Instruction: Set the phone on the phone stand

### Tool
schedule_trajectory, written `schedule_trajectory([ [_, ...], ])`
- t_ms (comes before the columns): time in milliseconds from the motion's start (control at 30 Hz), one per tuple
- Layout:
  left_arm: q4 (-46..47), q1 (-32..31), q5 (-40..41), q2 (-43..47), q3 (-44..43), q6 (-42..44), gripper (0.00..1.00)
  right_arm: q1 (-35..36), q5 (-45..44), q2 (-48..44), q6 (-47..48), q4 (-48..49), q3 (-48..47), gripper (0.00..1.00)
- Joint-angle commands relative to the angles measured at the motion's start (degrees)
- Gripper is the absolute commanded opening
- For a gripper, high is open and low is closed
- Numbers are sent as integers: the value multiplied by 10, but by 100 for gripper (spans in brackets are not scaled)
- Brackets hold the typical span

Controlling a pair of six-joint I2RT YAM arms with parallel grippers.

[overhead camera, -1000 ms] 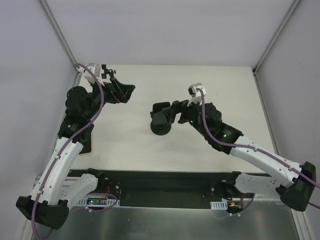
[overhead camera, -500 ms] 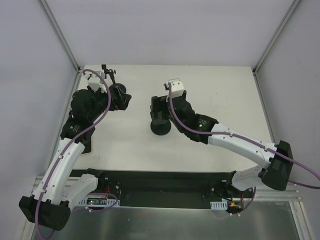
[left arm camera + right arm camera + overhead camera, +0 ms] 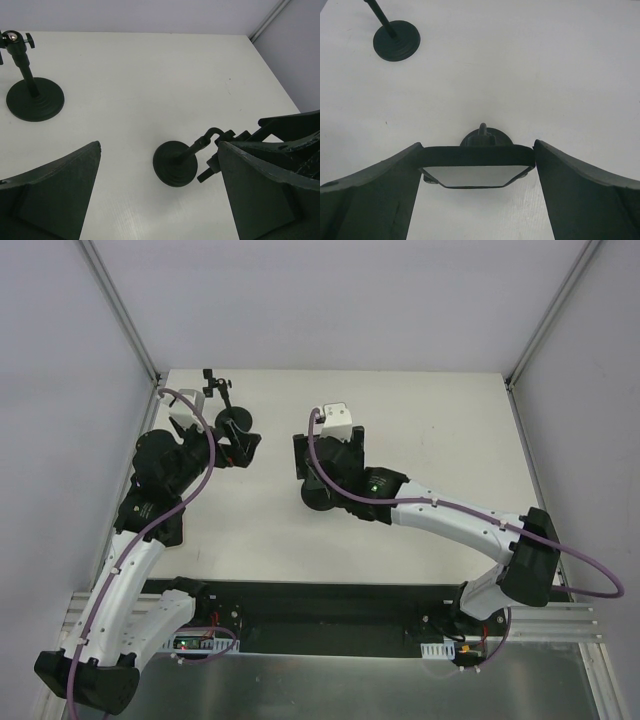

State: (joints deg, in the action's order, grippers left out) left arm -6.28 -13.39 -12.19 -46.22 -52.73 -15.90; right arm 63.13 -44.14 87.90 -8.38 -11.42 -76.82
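Note:
My right gripper (image 3: pixel 322 460) is shut on the black phone (image 3: pixel 476 170), held flat by its two side edges with the screen facing the camera. The phone sits on the head of a black phone stand (image 3: pixel 485 136), whose round base (image 3: pixel 322 497) sits mid-table. In the left wrist view that stand (image 3: pixel 175 164) leans its stem toward the right gripper's fingers (image 3: pixel 280 135). My left gripper (image 3: pixel 238 448) is open and empty, left of this stand; its fingers (image 3: pixel 55 190) frame it from a distance.
A second black stand with a round base (image 3: pixel 236 421) and upright stem stands at the back left, also seen in the left wrist view (image 3: pixel 34 97) and the right wrist view (image 3: pixel 396 42). White table, walls at the back and sides.
My right arm has swung left and come to the phone on the middle stand. My left gripper has drawn back toward me, away from the back-left stand.

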Motion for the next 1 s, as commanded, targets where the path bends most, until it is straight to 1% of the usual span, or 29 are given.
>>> schedule_trajectory([
  [0,26,5,-27,9,0,3,99,8,-42,3,-4,-8,-26,90],
  [67,28,5,-29,11,1,1,99,7,-40,6,6,-3,-25,87],
  [167,29,5,-28,11,3,2,99,7,-37,11,28,5,-32,74],
  [200,29,5,-27,10,3,2,99,8,-37,13,32,9,-33,65],
  [233,29,5,-28,10,4,2,99,8,-38,15,35,10,-34,61],
  [333,29,5,-32,10,4,-2,99,8,-44,18,52,22,-35,35],
  [367,29,5,-33,10,3,-4,99,7,-54,18,64,28,-34,17],
  [433,30,5,-37,10,3,-4,99,3,-65,19,79,53,-35,3],
  [467,30,5,-37,10,3,-4,99,0,-74,21,95,61,-37,1],
  [600,30,5,-35,8,4,-4,99,-29,-74,18,149,111,-51,1],
  [667,31,5,-35,3,5,-4,99,-55,-63,25,164,134,-68,1],
  [833,31,5,-42,0,4,-7,99,-128,-11,68,180,148,-135,1],
  [967,31,5,-52,-14,3,-10,98,-183,44,118,182,150,-216,1],
])
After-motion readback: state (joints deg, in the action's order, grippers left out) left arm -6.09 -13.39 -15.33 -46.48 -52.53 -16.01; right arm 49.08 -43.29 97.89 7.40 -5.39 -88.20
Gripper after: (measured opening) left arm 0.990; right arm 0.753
